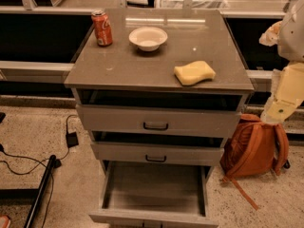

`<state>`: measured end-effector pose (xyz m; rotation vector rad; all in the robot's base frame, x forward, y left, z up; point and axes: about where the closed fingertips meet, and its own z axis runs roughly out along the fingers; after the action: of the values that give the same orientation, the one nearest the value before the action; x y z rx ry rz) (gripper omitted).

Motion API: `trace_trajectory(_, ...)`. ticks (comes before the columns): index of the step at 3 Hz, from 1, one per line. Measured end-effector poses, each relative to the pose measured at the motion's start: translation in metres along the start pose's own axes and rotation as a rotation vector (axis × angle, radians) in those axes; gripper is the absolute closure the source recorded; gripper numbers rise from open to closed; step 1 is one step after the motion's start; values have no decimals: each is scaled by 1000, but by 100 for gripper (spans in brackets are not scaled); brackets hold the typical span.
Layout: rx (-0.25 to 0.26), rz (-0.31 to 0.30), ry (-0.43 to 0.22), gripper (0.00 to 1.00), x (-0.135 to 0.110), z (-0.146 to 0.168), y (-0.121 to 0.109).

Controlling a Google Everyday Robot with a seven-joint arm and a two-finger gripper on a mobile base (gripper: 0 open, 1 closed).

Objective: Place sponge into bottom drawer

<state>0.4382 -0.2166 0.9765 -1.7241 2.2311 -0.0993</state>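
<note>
The pale yellow sponge [194, 72] lies on the grey cabinet top [123, 65], near its front right corner. The bottom drawer [154, 186] is pulled out wide, and its grey inside shows nothing in it. The two upper drawers with dark handles stand slightly ajar. My arm [289, 87] comes in at the right edge of the view. My gripper [270, 34] is up by the cabinet's right side, to the right of the sponge and apart from it.
A red soda can [102, 28] and a white bowl [148, 38] stand at the back of the cabinet top. An orange backpack [254, 146] leans on the floor right of the cabinet. Black cables and a small box [72, 138] lie on the floor at left.
</note>
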Motion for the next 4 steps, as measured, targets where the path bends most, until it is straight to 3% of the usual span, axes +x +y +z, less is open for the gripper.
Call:
trace_trajectory(2,-9,-19,-21,0,-3,1,-5)
trace_trajectory(4,-22,-278,-92,0,-63,41,-103)
